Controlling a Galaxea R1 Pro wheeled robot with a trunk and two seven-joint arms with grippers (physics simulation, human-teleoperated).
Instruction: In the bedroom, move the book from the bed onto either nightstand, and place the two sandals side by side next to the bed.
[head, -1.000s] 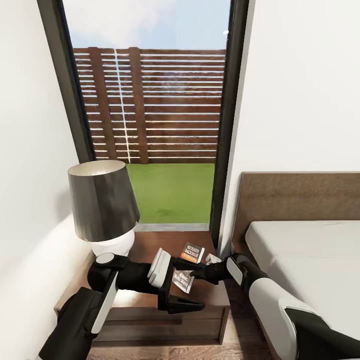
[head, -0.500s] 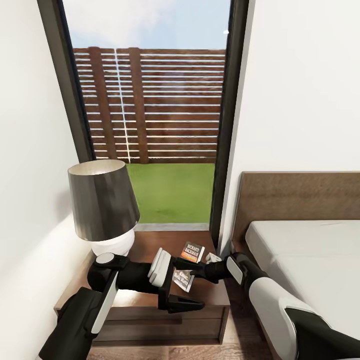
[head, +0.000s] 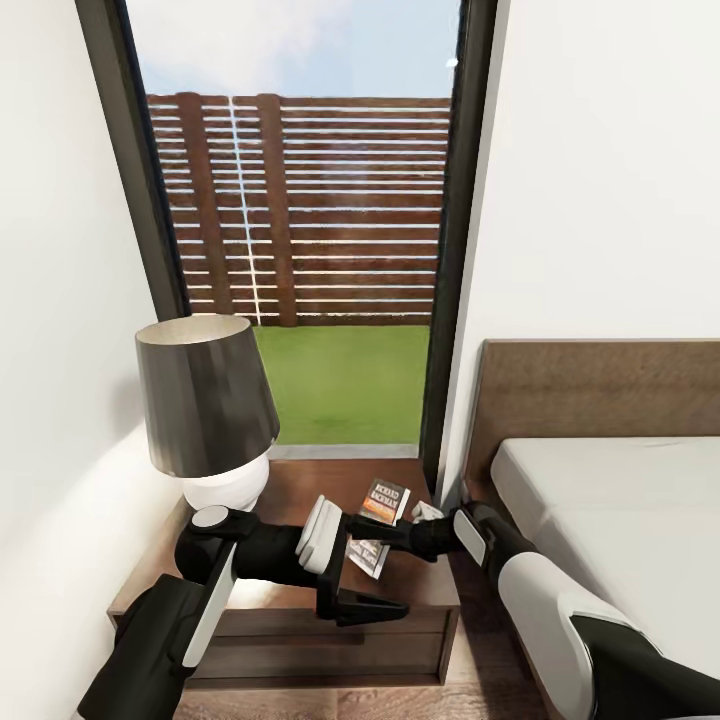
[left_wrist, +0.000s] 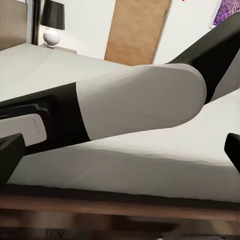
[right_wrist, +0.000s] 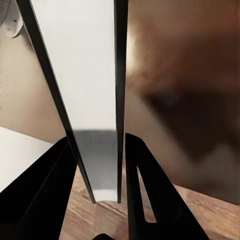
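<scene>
The book (head: 386, 498), dark with an orange band, stands tilted low over the nightstand (head: 300, 490), and the lower part of its cover shows below a gripper finger. My right gripper (head: 402, 522) is shut on it. In the right wrist view the book (right_wrist: 95, 100) is edge-on, white pages between dark covers, pinched between the two black fingers (right_wrist: 142, 190). My left gripper (head: 385, 570) stands open over the nightstand's front part, just under the right wrist. The bed (head: 610, 520) lies to the right. The sandals are out of view.
A lamp (head: 205, 400) with a black shade and a white base stands on the nightstand's back left. Behind it is a tall window (head: 300, 250) between white walls. The left wrist view looks past my right forearm (left_wrist: 135, 105) across the mattress (left_wrist: 65, 65) to a far lamp (left_wrist: 52, 22) and a door (left_wrist: 137, 30).
The view has dropped a little. The right gripper and the book have edged slightly toward the back of the nightstand. The left arm has held still.
</scene>
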